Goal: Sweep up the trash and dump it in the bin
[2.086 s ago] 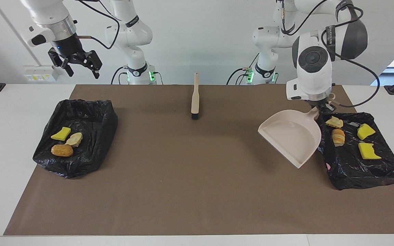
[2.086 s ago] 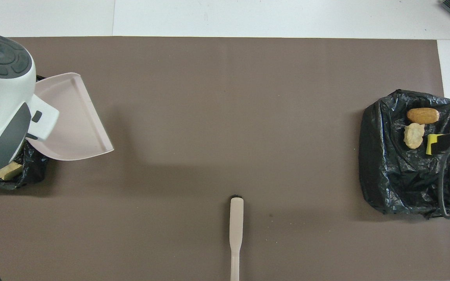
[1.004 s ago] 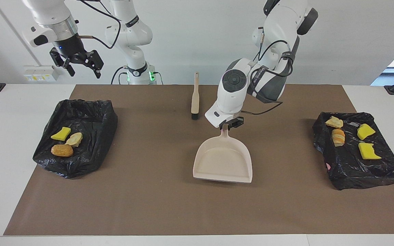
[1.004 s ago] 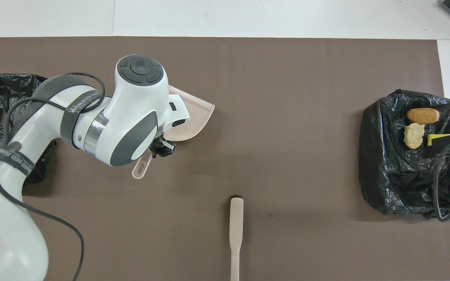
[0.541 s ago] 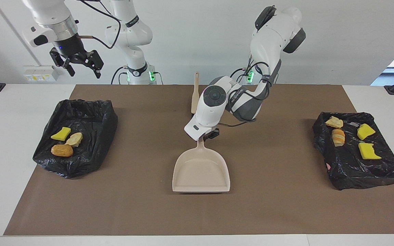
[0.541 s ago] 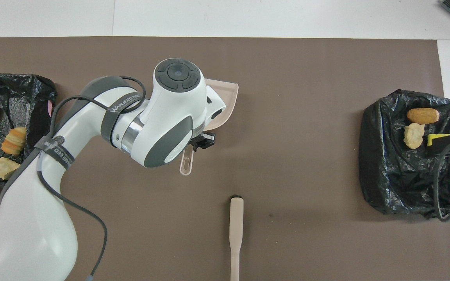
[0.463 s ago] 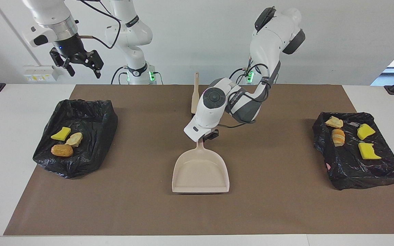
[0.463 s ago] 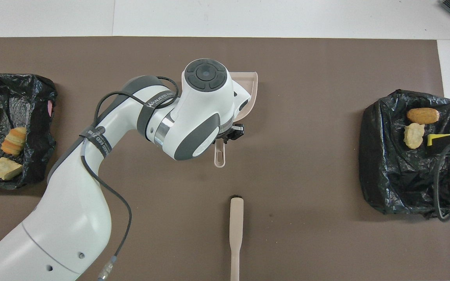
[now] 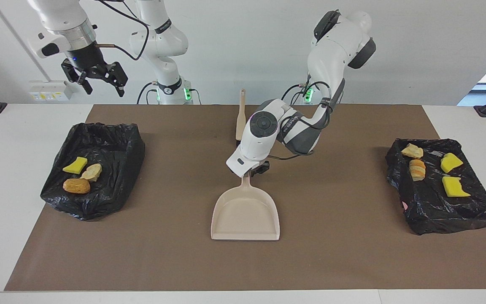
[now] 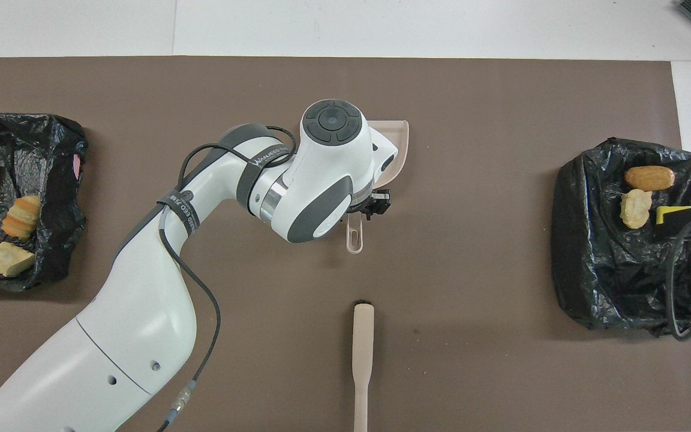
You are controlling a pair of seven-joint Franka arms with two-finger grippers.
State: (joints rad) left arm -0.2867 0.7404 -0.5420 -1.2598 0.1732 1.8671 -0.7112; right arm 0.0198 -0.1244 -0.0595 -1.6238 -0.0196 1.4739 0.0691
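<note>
The beige dustpan point(image 9: 245, 213) lies flat on the middle of the brown mat, its handle point(image 10: 354, 235) pointing toward the robots. My left gripper point(image 9: 255, 169) is low at that handle. Trash lies in two black-lined bins. The bin point(image 9: 433, 213) at the left arm's end holds a pale bread chunk point(image 9: 411, 150), a sliced roll point(image 9: 417, 169) and two yellow sponge pieces point(image 9: 454, 187). The bin point(image 9: 112, 147) at the right arm's end holds a yellow sponge point(image 9: 75, 165), a pale chunk point(image 9: 92, 172) and a golden-brown roll point(image 9: 76, 185). My right gripper point(image 9: 103, 90) waits open, high over that bin.
The beige brush point(image 10: 363, 360) with black bristles lies on the mat between the dustpan and the robots, handle toward them. The left arm's elbow and cable hang over the mat beside the brush. White table shows around the mat.
The left arm carried the dustpan from the bin at its end to the middle of the mat and lowered it flat. The right arm stayed still.
</note>
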